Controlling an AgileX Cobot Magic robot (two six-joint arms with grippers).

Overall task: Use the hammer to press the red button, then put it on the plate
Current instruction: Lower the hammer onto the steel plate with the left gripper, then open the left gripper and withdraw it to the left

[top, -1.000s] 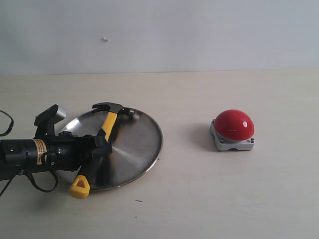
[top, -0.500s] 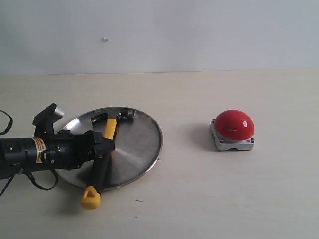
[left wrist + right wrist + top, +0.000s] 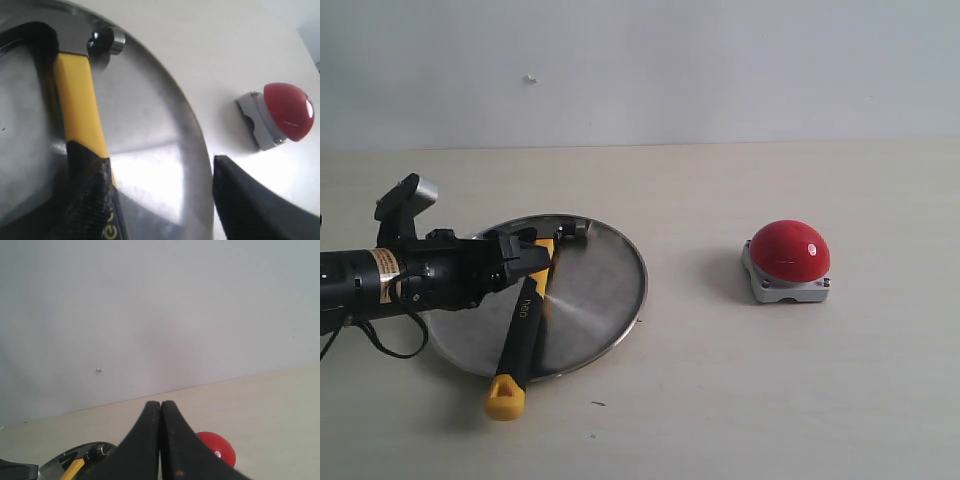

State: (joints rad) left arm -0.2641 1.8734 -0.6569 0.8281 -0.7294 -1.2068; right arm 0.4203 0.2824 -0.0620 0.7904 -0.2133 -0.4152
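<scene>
**Three cameras on one tabletop**

The exterior view looks slightly downward across the table (image 3: pixel 720 420) toward a pale wall (image 3: pixel 720 70). The left wrist view sits very close above the plate (image 3: pixel 605 285) and hammer (image 3: pixel 525 320). The right wrist view faces the wall from well back. All three show the plate, hammer and red button (image 3: pixel 790 250).

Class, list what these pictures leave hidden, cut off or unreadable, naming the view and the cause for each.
- Exterior view: the left gripper covers the head end of the hammer, and its arm hides the left side of the plate.
- Exterior view: the handle lettering is too small to read; the left wrist view's edge cuts it off.
- Right wrist view: the shut right gripper hides part of the red button.
</scene>
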